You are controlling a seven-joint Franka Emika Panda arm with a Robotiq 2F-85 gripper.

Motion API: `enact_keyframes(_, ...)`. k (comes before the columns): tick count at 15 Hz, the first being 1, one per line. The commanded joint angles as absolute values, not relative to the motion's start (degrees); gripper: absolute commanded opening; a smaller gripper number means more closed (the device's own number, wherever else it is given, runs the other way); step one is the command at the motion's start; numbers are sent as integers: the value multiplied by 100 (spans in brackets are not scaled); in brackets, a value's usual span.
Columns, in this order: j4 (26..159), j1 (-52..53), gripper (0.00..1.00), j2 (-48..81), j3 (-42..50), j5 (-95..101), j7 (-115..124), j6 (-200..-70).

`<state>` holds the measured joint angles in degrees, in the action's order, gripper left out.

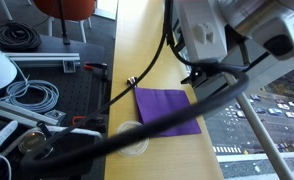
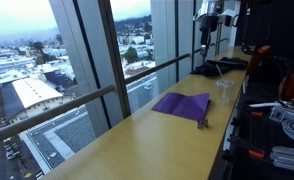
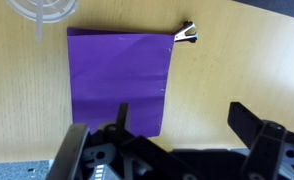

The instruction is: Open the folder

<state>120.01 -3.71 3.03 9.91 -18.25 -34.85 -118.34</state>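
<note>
The purple folder (image 3: 119, 78) lies flat and closed on the light wooden counter; it also shows in both exterior views (image 1: 167, 106) (image 2: 182, 104). A black staple remover (image 3: 185, 34) lies at one of its corners, also seen in an exterior view (image 2: 201, 123). In the wrist view my gripper (image 3: 182, 122) is open and empty, high above the counter, one finger over the folder's edge and the other over bare wood. In an exterior view the gripper (image 2: 209, 14) hangs well above the counter's far end.
A clear round cup stands next to the folder, also seen in an exterior view (image 1: 130, 136). A thick black cable (image 1: 147, 75) hangs above the counter. Clutter of cables and gear (image 1: 27, 95) sits beside the counter. Windows run along the counter's edge (image 2: 87, 60).
</note>
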Motion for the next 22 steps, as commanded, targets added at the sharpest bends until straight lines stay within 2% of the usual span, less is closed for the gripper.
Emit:
enact_keyframes(1,11358,-761,100,1191,901,-1972,-4000,-11700)
enact_keyframes(10,10465,-1551,100,2565,625,-1854,-4195,-11651)
enact_keyframes(22,9561,-2055,100,4144,232,-1836,-4119,-11732)
